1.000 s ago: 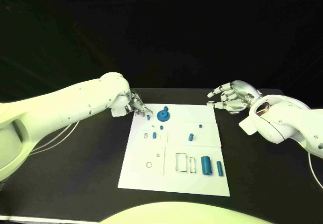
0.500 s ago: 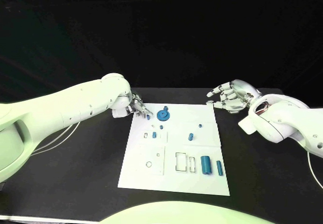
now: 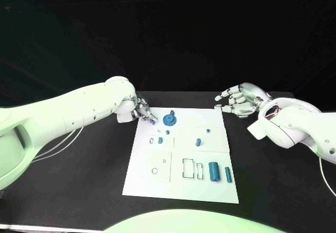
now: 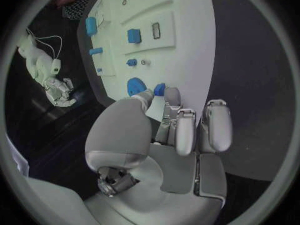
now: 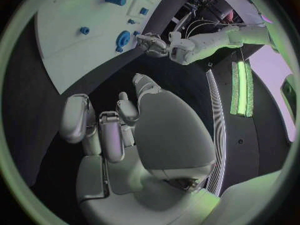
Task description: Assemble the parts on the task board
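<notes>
head camera looks down — all views share the task board [image 3: 180, 153].

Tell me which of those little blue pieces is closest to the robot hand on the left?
The small blue peg at the white board's far corner, right at the left robot hand's fingertips, beside the bigger round blue gear.

Right hand [image 5: 119, 130], seemingly empty, fingers curled, hangs beside the task board [image 5: 81, 50].

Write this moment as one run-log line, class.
left hand: fingers hover at small blue part at task board far-left corner | right hand: curled, holds nothing, off board | blue gear: on board
</notes>
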Controlling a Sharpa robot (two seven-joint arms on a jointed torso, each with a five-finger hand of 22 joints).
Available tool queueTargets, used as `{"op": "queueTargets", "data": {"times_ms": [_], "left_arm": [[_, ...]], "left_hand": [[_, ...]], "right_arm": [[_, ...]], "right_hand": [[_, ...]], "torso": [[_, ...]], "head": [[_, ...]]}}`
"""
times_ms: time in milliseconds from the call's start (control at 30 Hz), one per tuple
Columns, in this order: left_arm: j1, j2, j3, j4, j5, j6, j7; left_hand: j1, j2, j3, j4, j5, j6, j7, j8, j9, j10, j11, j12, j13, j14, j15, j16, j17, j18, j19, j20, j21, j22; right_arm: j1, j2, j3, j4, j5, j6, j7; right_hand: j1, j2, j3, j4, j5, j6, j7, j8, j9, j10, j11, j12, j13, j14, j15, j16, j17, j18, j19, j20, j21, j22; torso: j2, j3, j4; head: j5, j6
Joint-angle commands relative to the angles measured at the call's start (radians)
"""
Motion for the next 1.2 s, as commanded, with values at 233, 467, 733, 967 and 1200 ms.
{"op": "queueTargets", "data": {"times_ms": [233, 467, 733, 967, 1200], "left_arm": [[0.000, 0.004, -0.001, 0.000, 0.016, -0.006, 0.018], [0.000, 0.003, -0.003, 0.000, 0.024, -0.007, 0.019], [0.000, -0.038, -0.002, 0.051, 0.083, -0.029, 0.004], [0.002, -0.108, 0.001, 0.158, 0.113, -0.061, 0.000], [0.003, -0.187, 0.006, 0.293, 0.120, -0.106, 0.003]], "left_hand": [[0.067, 0.003, 0.082, -0.010, -0.001, 0.000, -0.007, 0.016, 0.016, 0.005, -0.011, 0.006, -0.006, 0.076, -0.011, 0.007, 0.188, 0.010, 0.005, -0.006, 0.002, 0.005], [0.108, -0.009, 0.184, -0.040, -0.001, -0.003, -0.011, 0.034, 0.039, 0.015, -0.018, 0.009, -0.006, 0.078, -0.015, 0.010, 0.193, 0.009, 0.008, -0.012, 0.004, 0.012], [0.052, -0.070, 0.442, -0.135, 0.003, -0.018, -0.015, 0.101, 0.118, 0.060, -0.021, 0.049, 0.044, 0.079, -0.019, 0.010, 0.194, 0.005, 0.023, -0.015, 0.014, 0.036], [0.030, -0.078, 0.474, -0.156, 0.005, -0.015, -0.018, 0.112, 0.129, 0.076, -0.024, 0.068, 0.067, 0.082, -0.021, 0.013, 0.199, 0.003, 0.028, -0.017, 0.017, 0.044], [-0.003, -0.093, 0.525, -0.190, 0.022, -0.005, -0.023, 0.123, 0.139, 0.097, -0.029, 0.084, 0.089, 0.088, -0.027, 0.021, 0.214, 0.002, 0.034, -0.022, 0.020, 0.051]], "right_arm": [[-0.001, 0.001, 0.000, 0.000, -0.008, 0.009, 0.007], [-0.001, 0.001, 0.000, -0.001, -0.009, 0.010, 0.006], [-0.001, -0.004, 0.000, -0.003, -0.009, 0.014, 0.004], [-0.002, -0.006, 0.000, -0.005, -0.009, 0.014, 0.003], [-0.007, -0.007, -0.001, -0.008, -0.009, 0.015, 0.004]], "right_hand": [[-0.011, -0.001, 0.009, -0.001, -0.003, -0.009, -0.001, 0.008, -0.001, -0.003, -0.001, -0.004, 0.000, 0.060, -0.006, -0.005, 0.086, 0.019, -0.004, -0.001, -0.005, 0.036], [-0.012, -0.001, 0.010, -0.001, -0.003, -0.009, -0.001, 0.008, -0.001, -0.002, -0.001, -0.004, 0.001, 0.060, -0.006, -0.005, 0.086, 0.019, -0.004, -0.001, -0.005, 0.037], [-0.011, -0.008, 0.026, -0.001, 0.035, -0.011, -0.001, 0.014, -0.003, -0.005, -0.002, -0.006, -0.003, 0.059, -0.007, -0.007, 0.084, 0.019, -0.005, -0.001, -0.010, 0.035], [-0.011, -0.008, 0.028, -0.001, 0.038, -0.012, -0.001, 0.014, -0.003, -0.006, -0.002, -0.007, -0.005, 0.059, -0.007, -0.008, 0.083, 0.019, -0.004, -0.001, -0.010, 0.036], [-0.011, -0.008, 0.028, -0.001, 0.038, -0.012, -0.001, 0.014, -0.003, -0.006, -0.002, -0.007, -0.005, 0.059, -0.007, -0.008, 0.083, 0.019, -0.004, -0.001, -0.010, 0.036]], "torso": [[0.000, -0.0001, -0.0006], [-0.001, 0.0000, 0.0000], [-0.002, 0.0000, 0.0012], [-0.003, 0.0000, 0.0037], [-0.007, -0.0009, 0.0081]], "head": [[0.000, -0.002], [0.000, -0.003], [-0.003, -0.004], [0.000, -0.003], [-0.004, -0.003]]}}
